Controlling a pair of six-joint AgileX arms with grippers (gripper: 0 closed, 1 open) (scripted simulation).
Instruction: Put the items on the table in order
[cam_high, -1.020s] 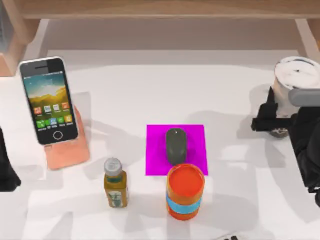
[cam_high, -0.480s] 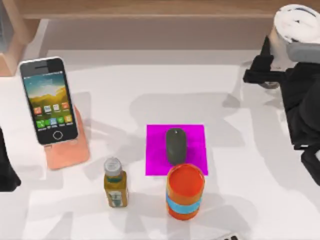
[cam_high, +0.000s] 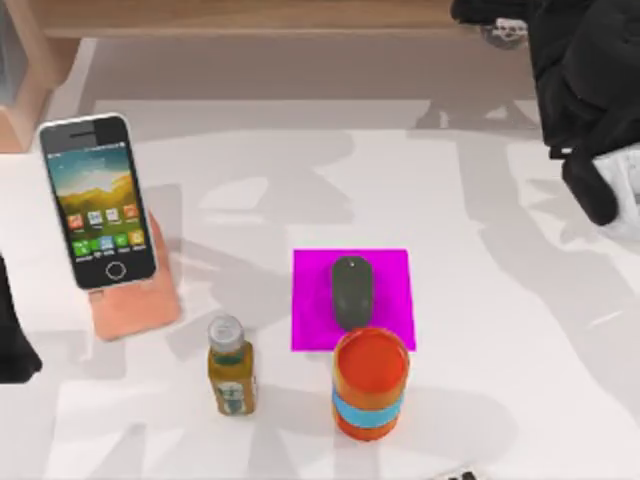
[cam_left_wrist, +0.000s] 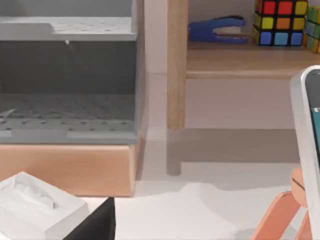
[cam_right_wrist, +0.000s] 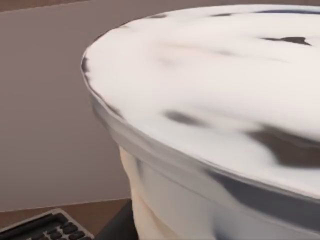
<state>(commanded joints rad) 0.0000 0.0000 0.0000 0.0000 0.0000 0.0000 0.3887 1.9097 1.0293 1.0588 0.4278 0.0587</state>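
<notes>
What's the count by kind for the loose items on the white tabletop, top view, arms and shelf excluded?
Electronics: 2, smartphone, mouse
Containers: 2, small bottle, orange can
Supports: 2, phone stand, magenta pad
Total: 6

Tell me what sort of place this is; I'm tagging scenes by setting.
Probably a simulated office desk: a dark grey computer mouse on a square magenta pad, a silver-edged smartphone propped on an orange stand, and a light wooden shelf holding a blue stapler.
</notes>
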